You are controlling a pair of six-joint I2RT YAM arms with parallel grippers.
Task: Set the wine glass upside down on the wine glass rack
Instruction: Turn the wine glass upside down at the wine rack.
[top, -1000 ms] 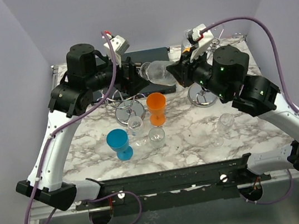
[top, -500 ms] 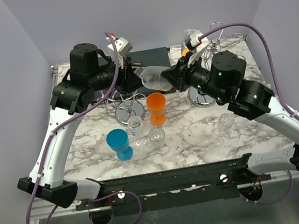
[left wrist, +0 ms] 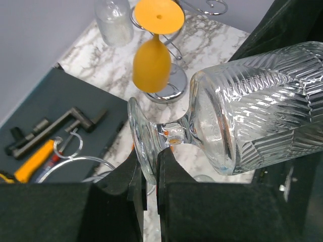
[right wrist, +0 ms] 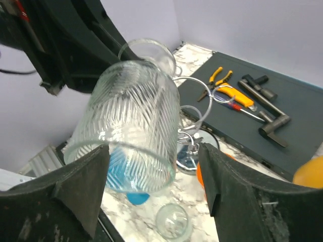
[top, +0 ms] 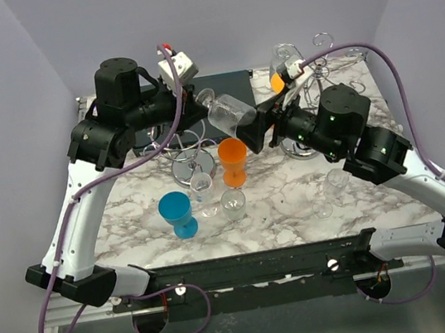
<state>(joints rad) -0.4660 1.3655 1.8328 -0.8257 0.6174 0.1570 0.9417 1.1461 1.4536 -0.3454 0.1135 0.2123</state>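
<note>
- Top external view: the clear ribbed wine glass [top: 230,113] hangs in the air above the back of the marble surface [top: 287,203], lying roughly on its side between the two arms.
- Its foot points to the left fingers [top: 193,106], which meet it there. Its open mouth faces the right fingers [top: 251,133].
- Below it an orange goblet [top: 234,160] and a blue goblet [top: 178,213] stand upright on the surface. A wire rack [top: 180,152] stands just left of the orange goblet.
- Left wrist view: the left fingers [left wrist: 174,169] are clamped onto the disc of the glass's foot, one on each face. The short stem and the bowl [left wrist: 247,106] stick out to the right, clear of them.
- Farther off, an orange wine glass [left wrist: 151,60] hangs bowl-down on a second rack [left wrist: 174,85], beside a dark tool tray [left wrist: 75,98].
- Right wrist view: the right fingers [right wrist: 242,201] are spread wide, with the mouth of the wine glass [right wrist: 131,111] between them.
- One finger stands clear of the glass. The other is just beside the rim, and whether it touches cannot be told.
</note>
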